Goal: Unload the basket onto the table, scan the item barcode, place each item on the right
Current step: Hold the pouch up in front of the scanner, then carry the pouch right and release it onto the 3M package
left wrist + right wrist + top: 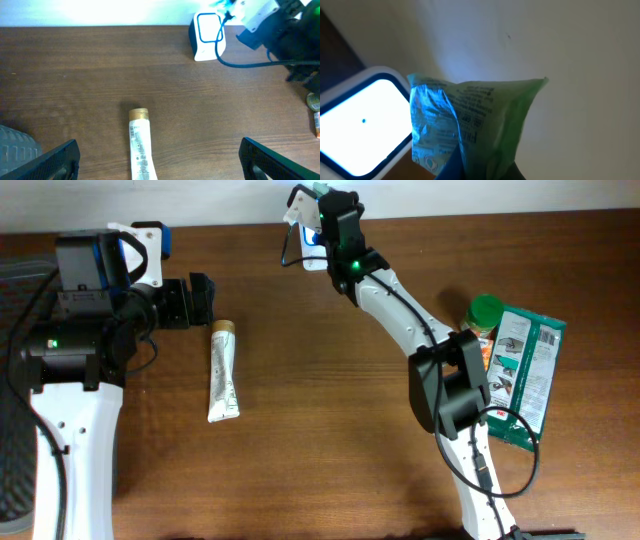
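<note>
**A:** From overhead, where's the item?

**B:** The packet is pinched in the closed right pincer, held just above the scanner. The left pincer gapes wide and empty, well left of the scanner. It sits just beside the cap end of a tube lying on the desk.

**A:** And the left wrist view?

**B:** The scanner stands at the far edge of the desk with its window facing this camera. The right arm crowds in from the scanner's right, too bright and blurred for me to tell the packet apart from it. The tube lies nearer than the scanner, cap toward it, between the spread fingers.

**A:** Right wrist?

**B:** The packet rises out of the pincer, whose fingers barely show at the bottom edge. The lit window is just left of the packet. The packet's long axis seems to run straight out from the pincer, free end away from it. The printed face is turned toward the window and catches its blue glow. The packet is crumpled, and I can't pick out the barcode.

**A:** How should the step be done well?

**B:** In my judgement, keep the grip firm. Roll the wrist slowly until the printed face lies flat to the window, near it but not touching, then hold steady. The creases could hide the bars, so a slight tilt may help.
</note>
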### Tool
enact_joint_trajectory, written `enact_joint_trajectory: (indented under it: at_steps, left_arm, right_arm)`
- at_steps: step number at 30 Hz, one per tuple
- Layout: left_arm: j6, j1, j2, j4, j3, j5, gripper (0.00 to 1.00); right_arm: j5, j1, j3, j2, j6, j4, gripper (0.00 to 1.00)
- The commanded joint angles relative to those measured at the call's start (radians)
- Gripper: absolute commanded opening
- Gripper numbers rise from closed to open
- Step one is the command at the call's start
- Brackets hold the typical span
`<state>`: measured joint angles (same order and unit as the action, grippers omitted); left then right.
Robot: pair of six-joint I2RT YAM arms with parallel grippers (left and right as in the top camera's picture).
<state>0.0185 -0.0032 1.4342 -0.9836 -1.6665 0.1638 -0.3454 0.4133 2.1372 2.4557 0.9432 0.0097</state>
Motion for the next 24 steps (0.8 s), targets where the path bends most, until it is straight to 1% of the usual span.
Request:
enact_joint_trajectory:
  at_steps: [1,3,7,14,15,19,21,24]
  left_arm:
    - [-0.012,0.006,-0.01,0.001,-0.014,-0.004,0.99]
    - [-0.012,0.006,-0.01,0.001,-0.014,-0.004,0.99]
    - [-0.012,0.006,-0.01,0.001,-0.014,-0.004,0.99]
    - [-0.012,0.006,-0.01,0.001,-0.014,-0.004,0.99]
    - [-0.012,0.006,-0.01,0.001,-0.014,-0.004,0.99]
    - [-0.012,0.006,-0.01,0.0,-0.014,-0.004,0.99]
    - [-0.012,0.006,-0.01,0.001,-0.014,-0.004,0.99]
    - [-0.012,0.006,-0.01,0.0,-0.014,-0.004,0.99]
  right_arm:
    - [0.097,-0.001,0.014,-0.16,-0.233,-0.08,0.04]
    - [0.165,-0.002,0.014,-0.209,-0.381,-0.18,0.04]
    - [0.267,-0.002,0.014,-0.277,-0.566,-0.376,0.04]
    - [0.286,-0.025,0.014,-0.351,-0.968,-0.806,0.04]
    - [0.29,-0.038,0.015,-0.352,-1.039,-0.899,0.04]
    - [0.29,-0.098,0.014,-0.351,-1.134,-1.159,0.04]
    - [0.29,-0.156,0.014,-0.351,-1.196,-1.301,0.04]
    - [0.289,-0.235,0.014,-0.351,-1.247,-1.427,0.04]
